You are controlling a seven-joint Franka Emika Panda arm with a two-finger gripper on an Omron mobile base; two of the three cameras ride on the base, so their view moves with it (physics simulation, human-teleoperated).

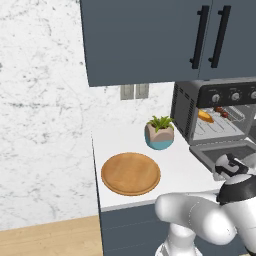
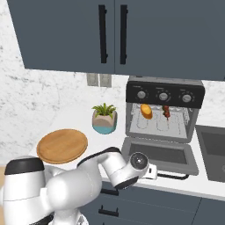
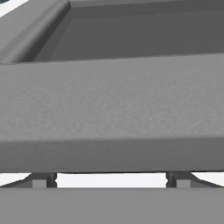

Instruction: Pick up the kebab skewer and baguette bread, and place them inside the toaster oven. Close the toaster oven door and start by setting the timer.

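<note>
Toaster oven [image 2: 164, 115], loaded and waiting: one baguette bread [image 2: 146, 111] and one kebab skewer [image 2: 166, 111] lie side by side, apart, on the wire rack [image 2: 160, 124] inside the open cavity, seen from the right base view. With both foods in place, the step in hand appears to be closing up. The toaster oven door [image 2: 160, 154] hangs fully down, flat over the white tabletop [image 2: 70, 121], and the robot's hand sits low at its front edge, near the black bar handle [image 2: 172, 176]. The hand view is pressed close against the door's grey front lip, with the gripper's two fingers visible beneath it. Its fingers stand wide apart and grip nothing. The next move likely calls for getting under or behind that lip and swinging the door up until it shuts, then reaching for a timer knob. Counted: three silver knobs [image 2: 163, 96] on the control strip, one round wooden board [image 2: 62, 145], one potted plant [image 2: 104, 117], two cabinet handles [image 2: 103, 34] overhead.
</note>
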